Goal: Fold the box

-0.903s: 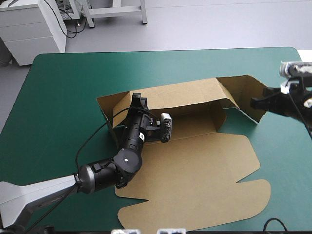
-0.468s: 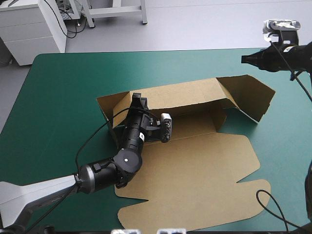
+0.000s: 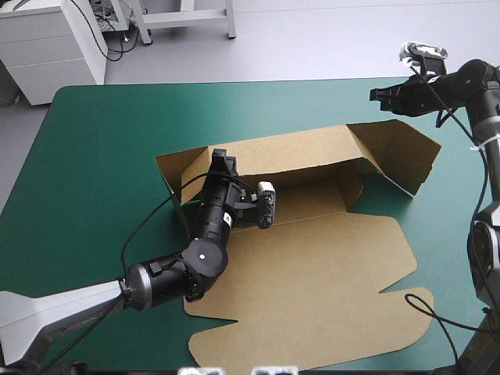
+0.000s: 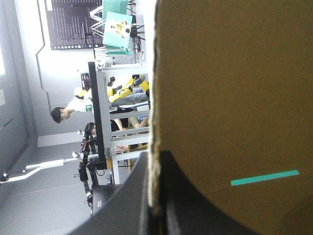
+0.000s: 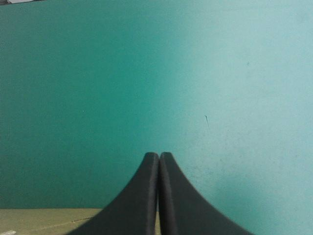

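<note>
**Inspector:** Since the earlier frame your right gripper [image 3: 375, 95] has left the right-end flap [image 3: 400, 155] and swung up toward the table's far right edge. Your left arm and the box [image 3: 312, 273] have not shifted.

**Operator:** How far along does that put the fold?

**Inspector:** Partway, in my judgement. The far wall [image 3: 281, 152] stands and the left end wall [image 3: 173, 176] is up. The right-end flap splays outward, untucked. The lid panel [image 3: 328, 312] lies flat on the teal-green cover [image 3: 101, 141] at the near side. The right end and the tucking are left to do.

**Operator:** And the grippers?

**Inspector:** Your left gripper [image 3: 221, 160] is clamped on the far wall. Its wrist view shows the board edge pinched between its fingers [image 4: 186, 210]. Your right gripper is fully closed, tips together, and holds nothing. It hovers over bare cover just beyond the box.
</note>
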Tool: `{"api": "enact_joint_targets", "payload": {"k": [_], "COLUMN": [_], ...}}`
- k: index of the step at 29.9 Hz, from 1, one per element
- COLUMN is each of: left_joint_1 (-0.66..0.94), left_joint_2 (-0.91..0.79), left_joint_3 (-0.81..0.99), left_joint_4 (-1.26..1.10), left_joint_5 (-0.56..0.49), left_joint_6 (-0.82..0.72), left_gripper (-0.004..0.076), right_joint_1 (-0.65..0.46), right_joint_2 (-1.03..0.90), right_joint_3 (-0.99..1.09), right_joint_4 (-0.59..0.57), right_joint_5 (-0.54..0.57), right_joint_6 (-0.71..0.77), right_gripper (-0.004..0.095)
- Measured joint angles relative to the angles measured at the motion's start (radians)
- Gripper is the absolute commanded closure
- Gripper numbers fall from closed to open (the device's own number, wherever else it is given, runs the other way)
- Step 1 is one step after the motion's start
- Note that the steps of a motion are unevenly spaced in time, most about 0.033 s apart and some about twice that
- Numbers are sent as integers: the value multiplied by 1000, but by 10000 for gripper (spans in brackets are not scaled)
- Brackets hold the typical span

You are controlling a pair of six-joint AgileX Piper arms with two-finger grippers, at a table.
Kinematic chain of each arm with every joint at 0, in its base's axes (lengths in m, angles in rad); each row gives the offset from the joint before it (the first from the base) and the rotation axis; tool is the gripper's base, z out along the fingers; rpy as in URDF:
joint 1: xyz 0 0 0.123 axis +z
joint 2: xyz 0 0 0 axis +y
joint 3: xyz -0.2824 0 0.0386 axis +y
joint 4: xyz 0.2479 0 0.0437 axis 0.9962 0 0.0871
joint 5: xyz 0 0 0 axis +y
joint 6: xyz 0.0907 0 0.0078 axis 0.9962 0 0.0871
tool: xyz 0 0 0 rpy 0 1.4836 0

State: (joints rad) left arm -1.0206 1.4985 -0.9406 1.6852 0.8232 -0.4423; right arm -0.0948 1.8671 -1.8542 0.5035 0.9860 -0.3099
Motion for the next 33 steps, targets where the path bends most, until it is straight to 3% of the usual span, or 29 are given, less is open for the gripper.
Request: {"api": "enact_joint_targets", "payload": {"k": [13,33], "left_joint_1": [1,1], "left_joint_2": [0,0], "left_joint_3": [0,0], "left_joint_4": [0,0], "left_joint_5": [2,-12], "left_joint_6": [0,0], "left_gripper": [731,731], "right_joint_1": [1,5], "right_joint_2": [7,-111], "right_joint_3": [-8,-2], "right_joint_4": [-55,-184], "right_joint_5": [225,260], "right_joint_6": [-45,30], "right_gripper": [922,922]}}
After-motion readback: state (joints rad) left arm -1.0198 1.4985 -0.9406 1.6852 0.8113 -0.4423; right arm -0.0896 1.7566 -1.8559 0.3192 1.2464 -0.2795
